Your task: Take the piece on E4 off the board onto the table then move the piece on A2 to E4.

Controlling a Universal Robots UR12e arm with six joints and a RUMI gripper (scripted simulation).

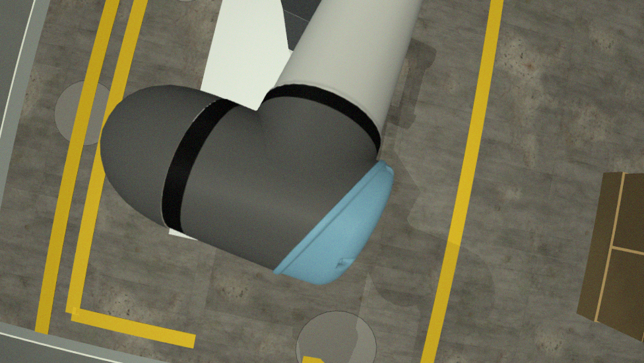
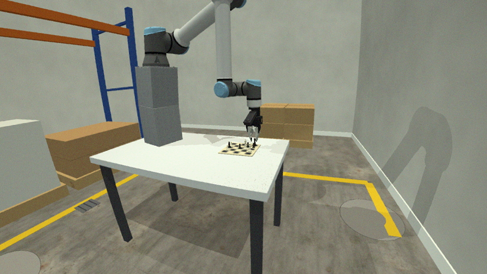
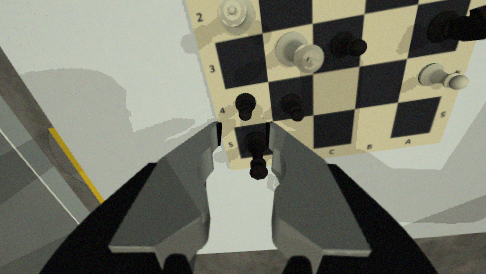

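The chessboard lies near the table's far right corner. In the wrist view a black pawn stands upright on E4, with another black pawn beside it on D4. My gripper hangs low over the board's E5 corner. Its fingers stand partly apart on either side of a black pawn on E5, and a gap shows on both sides of that pawn. Row 1 and most of A2 are cut off at the top of the wrist view. The arm's elbow hides the board in the top view.
White pieces stand on E2, D3 and A4. Black pieces stand on C3 and A3. The white table has its edge close behind the board. A grey pedestal carries the arm.
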